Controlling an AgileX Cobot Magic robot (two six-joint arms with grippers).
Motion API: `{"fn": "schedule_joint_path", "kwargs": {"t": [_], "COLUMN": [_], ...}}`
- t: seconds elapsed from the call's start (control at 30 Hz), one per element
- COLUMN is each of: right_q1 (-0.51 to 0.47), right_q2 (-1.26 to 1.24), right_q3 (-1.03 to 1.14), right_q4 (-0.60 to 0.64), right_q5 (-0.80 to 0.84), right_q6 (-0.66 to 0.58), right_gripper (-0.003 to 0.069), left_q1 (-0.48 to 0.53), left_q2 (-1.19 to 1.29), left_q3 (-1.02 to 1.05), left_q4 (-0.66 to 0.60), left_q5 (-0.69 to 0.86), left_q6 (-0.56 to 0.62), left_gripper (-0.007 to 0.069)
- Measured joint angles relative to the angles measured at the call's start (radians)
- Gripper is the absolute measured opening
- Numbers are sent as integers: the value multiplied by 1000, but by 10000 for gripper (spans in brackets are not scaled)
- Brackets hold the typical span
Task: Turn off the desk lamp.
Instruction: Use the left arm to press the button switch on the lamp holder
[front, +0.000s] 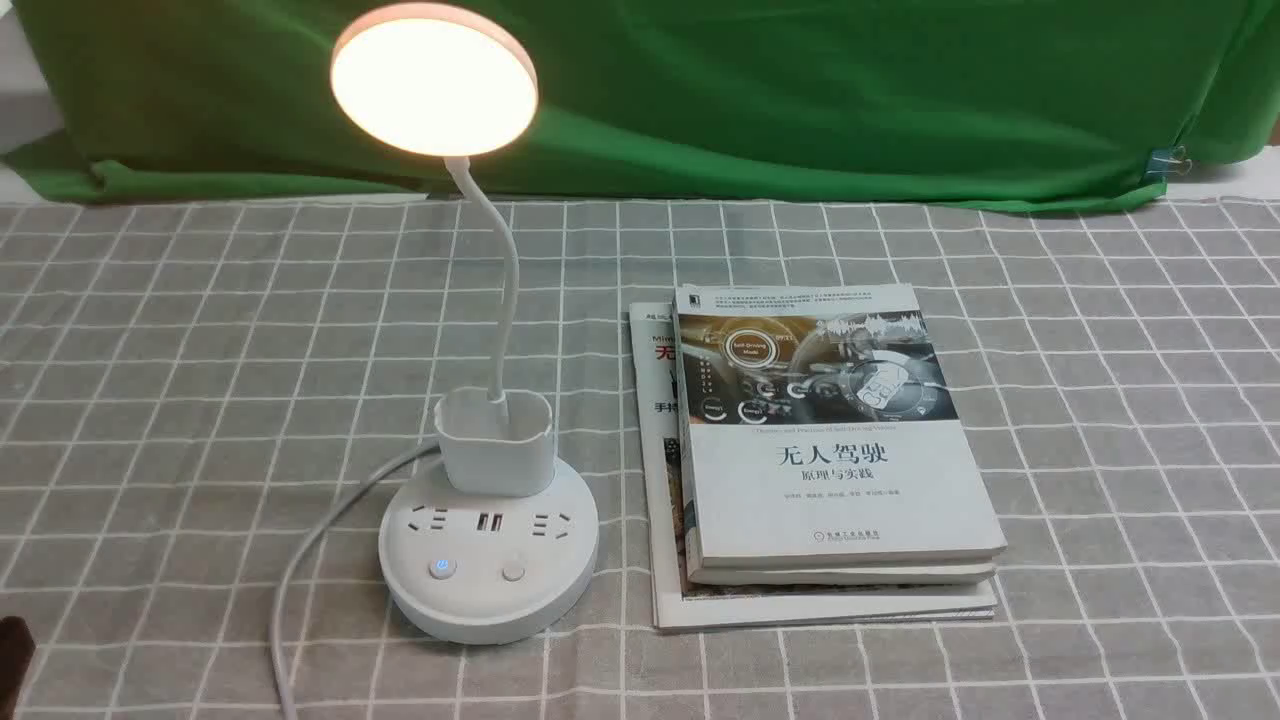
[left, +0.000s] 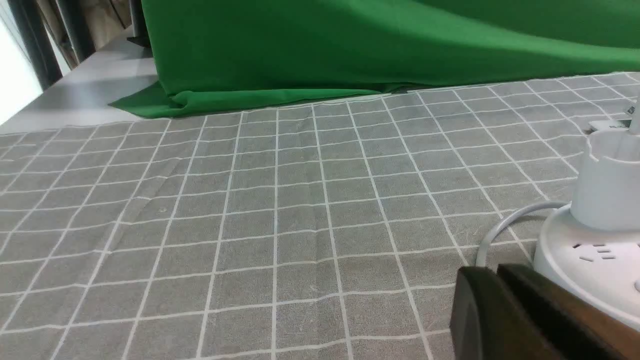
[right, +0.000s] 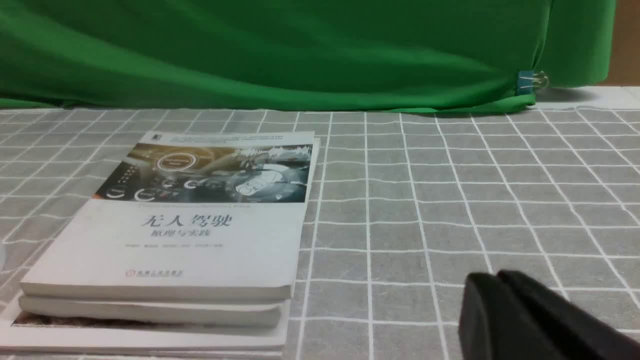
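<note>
The white desk lamp (front: 488, 570) stands left of centre on the checked cloth. Its round disc head (front: 434, 78) glows warm white. A thin neck rises from a small cup holder (front: 496, 440) on the round base, which has sockets and two buttons; the left button (front: 440, 568) shows a blue light, the right button (front: 514, 572) is plain. My left gripper (left: 495, 272) is shut and empty, in the air well left of the base (left: 590, 260); its tip barely shows at the front view's lower left corner (front: 12, 650). My right gripper (right: 495, 277) is shut and empty, over bare cloth right of the books.
A stack of books (front: 830, 450) lies right next to the lamp base; it also shows in the right wrist view (right: 180, 235). The lamp's white cord (front: 300, 560) runs off the front left. Green fabric (front: 800, 90) drapes along the back edge.
</note>
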Motion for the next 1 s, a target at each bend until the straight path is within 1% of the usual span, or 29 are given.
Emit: {"fn": "schedule_joint_path", "kwargs": {"t": [0.13,0.23,0.27,0.3,0.33,0.37,0.4,0.43,0.5,0.63,0.73,0.83,0.87,0.9,1.0], "right_q1": [0,0,0,0,0,0,0,0,0,0,0,0,0,0,0], "right_q2": [0,0,0,0,0,0,0,0,0,0,0,0,0,0,0], "right_q3": [0,0,0,0,0,0,0,0,0,0,0,0,0,0,0], "right_q4": [0,0,0,0,0,0,0,0,0,0,0,0,0,0,0], "right_q5": [0,0,0,0,0,0,0,-1,-1,-1,-1,-1,0,0,0], "right_q6": [0,0,0,0,0,0,0,0,0,0,0,0,0,0,0], "right_gripper": [36,36,36,36,36,36,36,36,36,36,36,36,36,36,36], "left_q1": [0,0,0,0,0,0,0,0,0,0,0,0,0,0,0], "left_q2": [0,0,0,0,0,0,0,0,0,0,3,41,95,112,288], "left_q3": [0,0,0,0,0,0,0,0,0,0,-11,-76,-143,-162,-330], "left_q4": [-7,-161,-244,-262,-338,-506,-537,-613,-662,-677,-676,-628,-569,-553,-424], "left_q5": [-1,-46,-67,-72,-97,-139,-148,-176,-213,-289,-285,-216,-140,-117,120], "left_q6": [0,-7,-22,-27,-49,-79,-84,-92,-101,-113,-116,-117,-117,-117,-117], "left_gripper": [19,19,19,19,19,19,19,19,19,19,19,19,19,19,19]}}
